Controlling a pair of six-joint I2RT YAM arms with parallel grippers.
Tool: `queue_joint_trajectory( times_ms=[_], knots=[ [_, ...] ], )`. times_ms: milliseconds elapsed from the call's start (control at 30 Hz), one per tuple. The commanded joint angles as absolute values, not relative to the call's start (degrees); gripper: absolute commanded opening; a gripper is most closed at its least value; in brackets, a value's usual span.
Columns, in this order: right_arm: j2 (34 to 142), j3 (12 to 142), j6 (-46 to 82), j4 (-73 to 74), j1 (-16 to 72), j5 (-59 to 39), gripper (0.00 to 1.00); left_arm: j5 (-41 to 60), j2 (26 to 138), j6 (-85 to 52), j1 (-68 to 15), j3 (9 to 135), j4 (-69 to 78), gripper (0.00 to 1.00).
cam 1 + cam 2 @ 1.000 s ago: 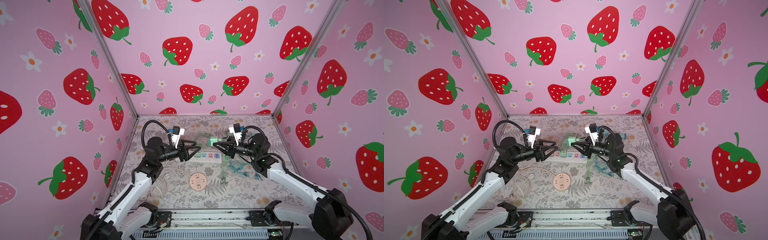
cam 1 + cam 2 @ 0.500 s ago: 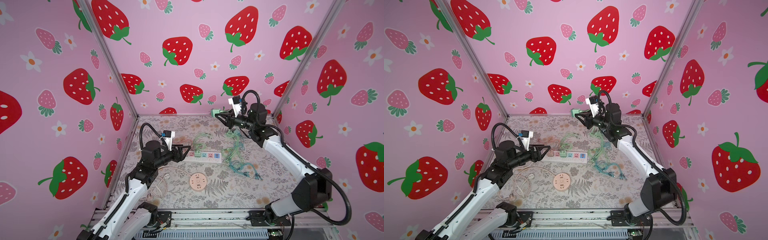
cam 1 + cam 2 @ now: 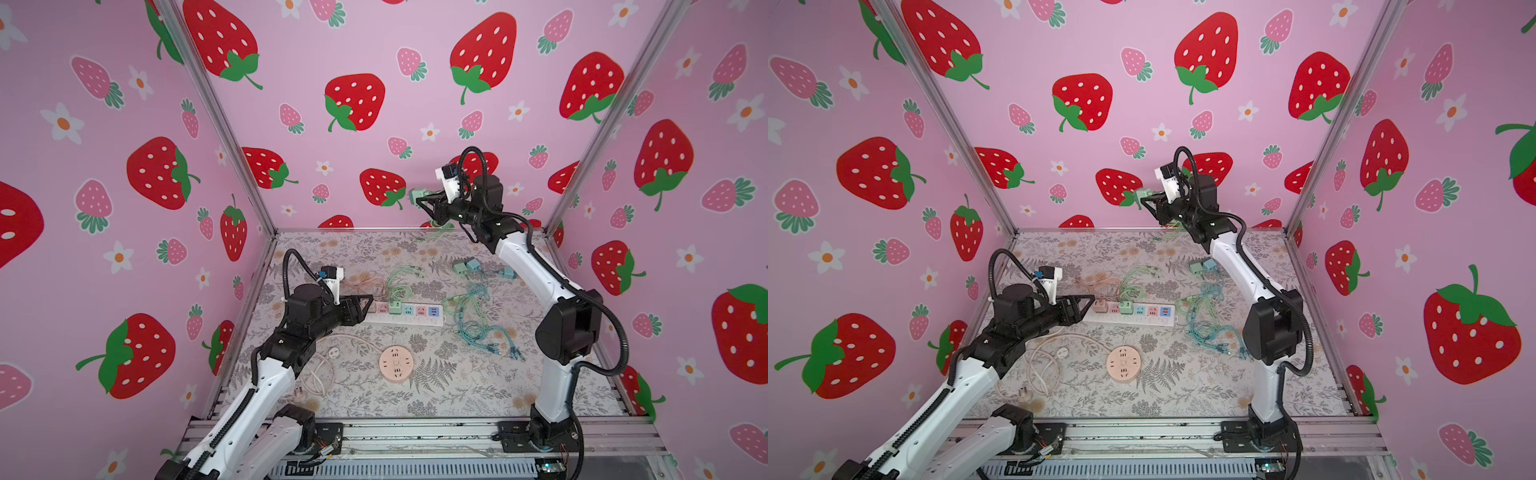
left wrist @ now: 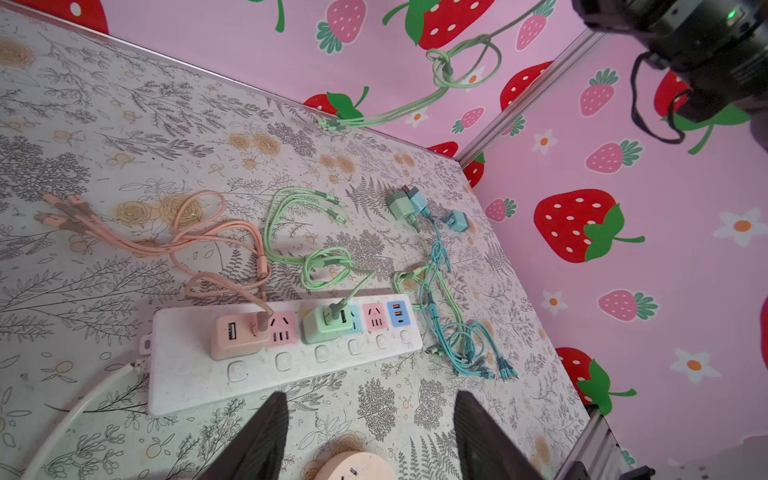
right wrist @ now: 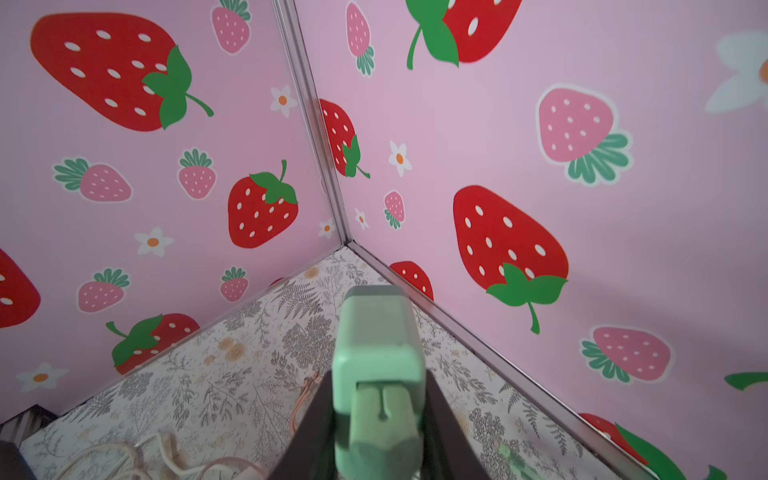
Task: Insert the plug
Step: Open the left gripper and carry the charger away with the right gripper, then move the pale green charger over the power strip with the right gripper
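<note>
Green plug (image 3: 417, 194) clamped in right jaws, high above power strip (image 3: 419, 321), left jaws parted, just beside strip's end

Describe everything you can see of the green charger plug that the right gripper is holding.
The green charger plug is a small, pale mint block of matte-looking plastic with rounded corners. A matching green cable connector sits in one face, and its cable trails down to the table's back edge. The right gripper is shut on it, jaws pressing two opposite sides, holding it in the air near the back wall, above and behind the power strip. Its prongs are hidden.
</note>
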State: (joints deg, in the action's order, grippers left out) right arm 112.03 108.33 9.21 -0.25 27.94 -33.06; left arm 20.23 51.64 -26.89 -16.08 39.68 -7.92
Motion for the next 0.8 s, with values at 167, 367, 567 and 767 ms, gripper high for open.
queue_joint_trajectory(
  times_ms=[167, 367, 567, 767],
  knots=[
    [112.51, 90.71, 8.44, 1.83, 28.45, -36.79, 0.02, 15.63, 56.36, -30.07, -14.02, 41.47, -13.38, 0.65],
    [111.14, 89.04, 0.6, -8.97, 28.91, -35.67, 0.03, 13.49, 59.04, -29.67, -12.61, 41.31, -15.16, 0.65],
    [111.72, 91.8, -10.19, -24.27, 30.01, -31.31, 0.03, 13.01, 65.15, -30.1, -10.26, 39.96, -13.6, 0.61],
    [112.84, 93.77, -15.88, -32.59, 31.37, -24.45, 0.03, 15.12, 71.58, -30.26, -8.97, 41.08, -12.92, 0.53]
  ],
)
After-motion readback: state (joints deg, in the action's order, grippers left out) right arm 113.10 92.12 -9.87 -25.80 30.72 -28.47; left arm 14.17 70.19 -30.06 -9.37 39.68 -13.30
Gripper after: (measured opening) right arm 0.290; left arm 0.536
